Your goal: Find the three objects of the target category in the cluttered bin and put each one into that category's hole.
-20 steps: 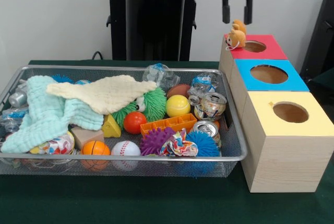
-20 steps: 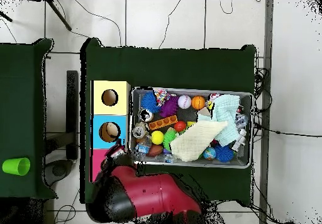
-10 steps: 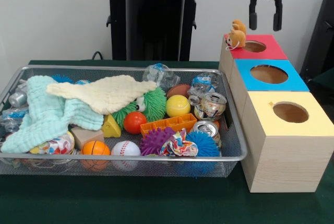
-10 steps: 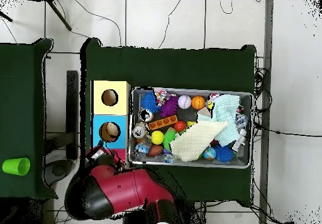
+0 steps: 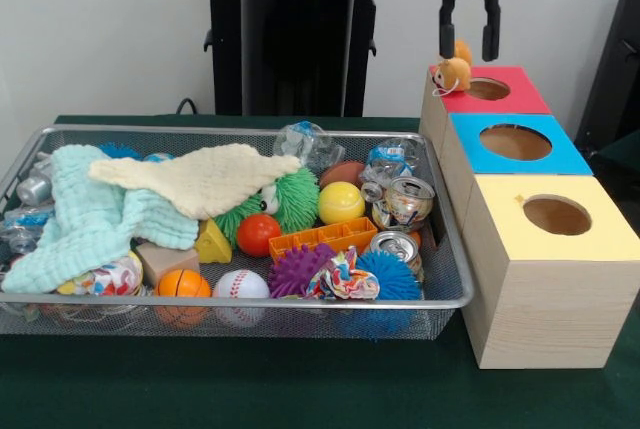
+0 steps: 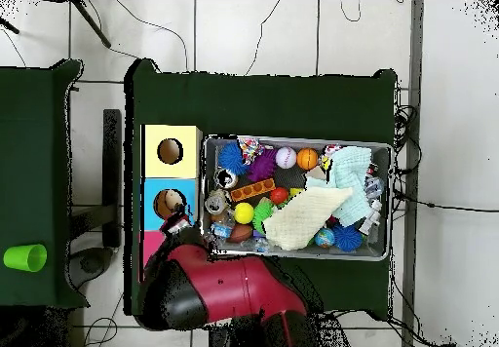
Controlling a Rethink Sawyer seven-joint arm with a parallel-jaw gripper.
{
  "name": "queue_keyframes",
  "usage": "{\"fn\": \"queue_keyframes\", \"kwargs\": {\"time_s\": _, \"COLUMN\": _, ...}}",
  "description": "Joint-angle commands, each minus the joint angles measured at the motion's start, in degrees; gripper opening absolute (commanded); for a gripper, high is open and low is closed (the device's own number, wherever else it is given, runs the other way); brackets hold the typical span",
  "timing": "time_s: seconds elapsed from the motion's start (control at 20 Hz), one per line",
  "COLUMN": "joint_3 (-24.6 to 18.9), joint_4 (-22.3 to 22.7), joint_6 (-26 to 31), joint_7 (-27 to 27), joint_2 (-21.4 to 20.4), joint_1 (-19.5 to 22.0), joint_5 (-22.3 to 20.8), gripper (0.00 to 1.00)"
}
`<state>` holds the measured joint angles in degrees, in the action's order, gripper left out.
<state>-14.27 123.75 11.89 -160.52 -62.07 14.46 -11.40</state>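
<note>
A small orange plush animal [image 5: 453,72] sits on the near-left corner of the red-topped box [image 5: 515,99], beside its round hole [image 5: 488,88]. My gripper [image 5: 468,43] hangs open just above the plush, one finger on each side of its tail, touching nothing that I can see. In the overhead view the gripper [image 6: 178,224] and the red arm cover most of the red box [image 6: 149,246]. The wire mesh bin [image 5: 447,239] holds balls, spiky toys, cans and cloths.
A blue-topped box [image 5: 565,157] and a yellow-topped box [image 5: 600,239], each with a hole, stand in a row in front of the red one. Two cloths [image 5: 195,179] cover the bin's left part. A green cup [image 6: 24,257] stands on a side table.
The gripper swung right past the red box's hole half a second ago. It has now come back left and lower, over the plush. The plush and the bin's contents have not moved.
</note>
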Motion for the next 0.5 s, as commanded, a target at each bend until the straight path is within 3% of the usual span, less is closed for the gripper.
{"fn": "queue_keyframes", "kwargs": {"time_s": 0.05, "joint_3": -4.24, "joint_4": -1.95, "joint_6": 7.47, "joint_7": 2.75, "joint_2": -3.10, "joint_1": 2.49, "joint_5": 3.14, "gripper": 1.00}}
{"fn": "queue_keyframes", "kwargs": {"time_s": 0.5, "joint_3": 4.75, "joint_4": -5.47, "joint_6": 0.38, "joint_7": -3.72, "joint_2": 4.92, "joint_1": -8.65, "joint_5": -0.45, "gripper": 1.00}}
